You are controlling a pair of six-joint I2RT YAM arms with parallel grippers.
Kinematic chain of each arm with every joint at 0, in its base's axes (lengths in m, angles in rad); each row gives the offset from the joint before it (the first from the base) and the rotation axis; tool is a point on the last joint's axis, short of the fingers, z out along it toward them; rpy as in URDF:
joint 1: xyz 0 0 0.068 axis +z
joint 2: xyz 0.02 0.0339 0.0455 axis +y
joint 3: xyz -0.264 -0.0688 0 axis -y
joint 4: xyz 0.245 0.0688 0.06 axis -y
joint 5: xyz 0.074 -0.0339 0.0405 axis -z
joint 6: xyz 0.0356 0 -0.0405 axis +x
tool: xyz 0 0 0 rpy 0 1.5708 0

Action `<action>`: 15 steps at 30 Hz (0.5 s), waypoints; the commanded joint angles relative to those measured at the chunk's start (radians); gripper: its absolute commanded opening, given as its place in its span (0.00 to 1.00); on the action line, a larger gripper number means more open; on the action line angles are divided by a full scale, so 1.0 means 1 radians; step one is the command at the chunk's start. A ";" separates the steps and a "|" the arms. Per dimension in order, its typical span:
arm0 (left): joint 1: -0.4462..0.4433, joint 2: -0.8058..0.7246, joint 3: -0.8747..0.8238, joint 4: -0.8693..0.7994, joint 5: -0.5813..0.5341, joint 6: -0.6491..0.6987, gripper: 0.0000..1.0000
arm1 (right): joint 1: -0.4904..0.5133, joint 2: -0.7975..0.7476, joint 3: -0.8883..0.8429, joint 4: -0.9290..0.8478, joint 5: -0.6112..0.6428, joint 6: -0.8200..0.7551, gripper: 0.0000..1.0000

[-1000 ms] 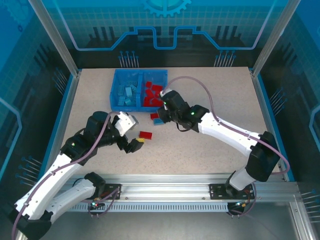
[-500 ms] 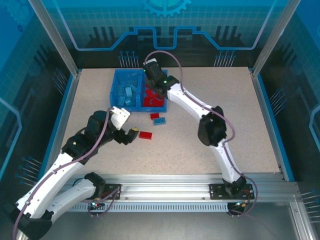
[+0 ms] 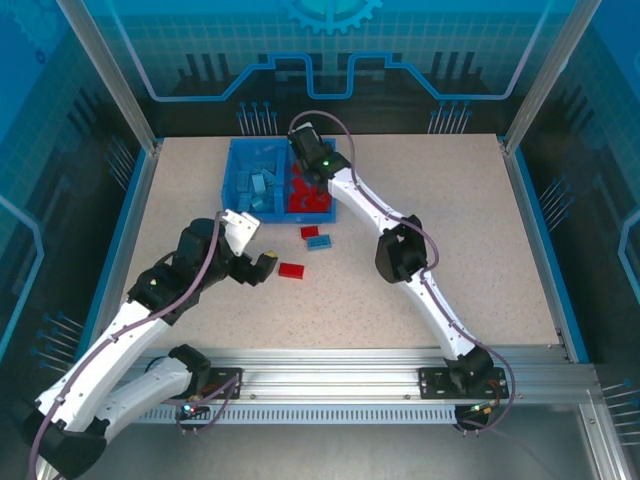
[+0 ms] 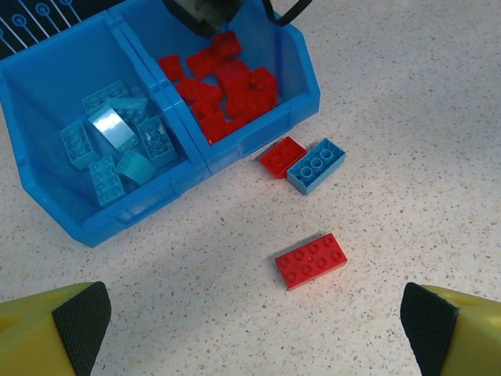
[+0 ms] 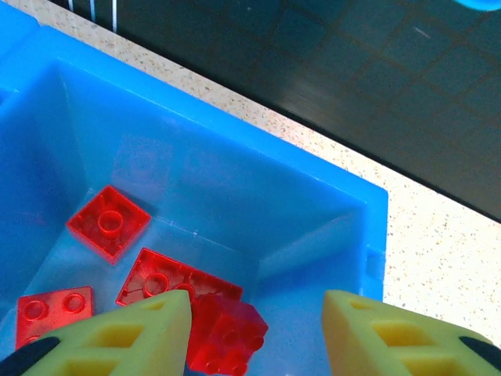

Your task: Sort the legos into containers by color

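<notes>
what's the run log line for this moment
right claw: open over red compartment, red brick beside one finger | left claw: open near long red brick on table | also loose: small red brick, blue brick

Site: you were running a robotics lab test cell. Aluminium frame posts (image 3: 108,75) stood at the corners of a speckled table (image 3: 450,260). Clear blue-tinted panels (image 3: 200,50), printed with gear and circuit graphics, walled it in on three sides. Two white arms (image 3: 440,308) were bolted to a slotted aluminium rail (image 3: 330,381) at your near edge.
</notes>
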 commanded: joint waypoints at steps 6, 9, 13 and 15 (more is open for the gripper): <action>0.016 0.040 -0.029 0.062 -0.131 -0.082 0.99 | 0.032 -0.364 -0.180 -0.154 -0.165 0.090 0.51; 0.037 0.039 -0.042 0.102 -0.164 -0.143 0.99 | 0.040 -0.590 -0.408 -0.178 -0.288 0.128 0.55; 0.077 0.052 -0.008 0.094 -0.149 -0.307 0.99 | 0.044 -0.890 -0.757 -0.132 -0.577 0.121 0.74; 0.078 0.075 0.054 0.022 -0.159 -0.454 0.99 | 0.057 -1.033 -0.923 -0.116 -0.680 0.114 0.81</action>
